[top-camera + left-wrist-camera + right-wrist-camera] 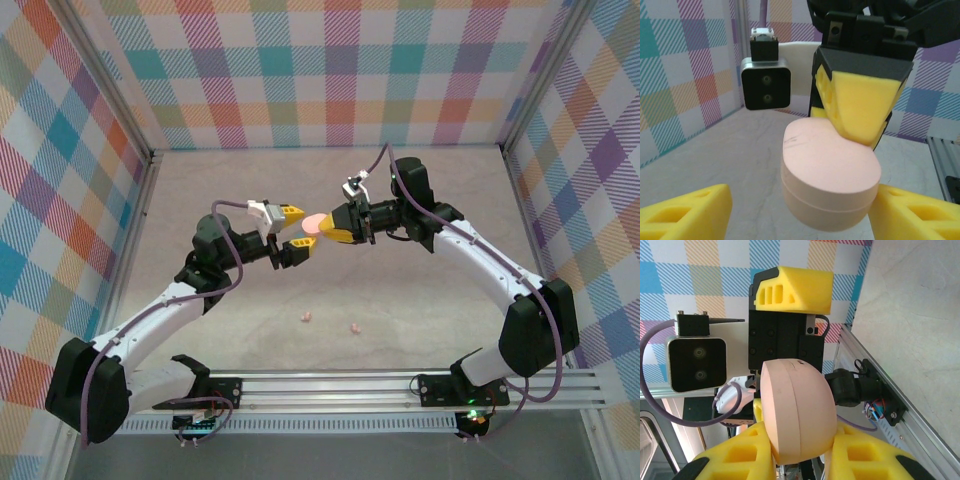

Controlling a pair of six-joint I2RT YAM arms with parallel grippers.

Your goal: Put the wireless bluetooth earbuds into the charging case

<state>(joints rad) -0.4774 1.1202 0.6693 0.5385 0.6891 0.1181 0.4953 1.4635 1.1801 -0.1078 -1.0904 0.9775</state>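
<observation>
Top external: your right end effector (328,226) clamps the pink charging case (314,222), left end effector (296,228) wide, flanking it; pink earbuds (305,317) on counter (420,300) just specks.

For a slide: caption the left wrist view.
Right fingers hold a closed pink disc-shaped plastic case between open left fingers.

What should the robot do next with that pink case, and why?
Probably close the left gripper on the pink case: its jaws stand open on either side, while the right gripper grips it. Two earbuds wait on the table.
</observation>
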